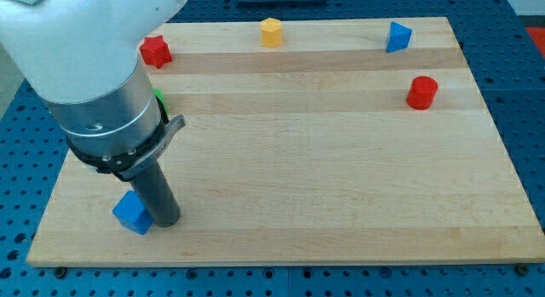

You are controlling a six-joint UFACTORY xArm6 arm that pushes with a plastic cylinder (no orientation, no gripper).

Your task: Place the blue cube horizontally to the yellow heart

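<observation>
The blue cube [132, 212] lies nearest, at the view's bottom left, touching the rod's tip [166, 222] just on its right. The arm has no pincer and holds nothing. Behind the arm a green block [159, 99] peeks out. Further up stand a red block [155, 51], a yellow block [271, 31], a blue triangular block [398, 37] and a red cylinder [421, 92]. The wooden board [341, 186] rests on a blue perforated table [524, 93].

A red star block [155, 51], yellow hexagonal block [271, 31], blue triangular block [398, 37], red cylinder [421, 92] and partly hidden green block [159, 98] sit on the wooden board [341, 186]
</observation>
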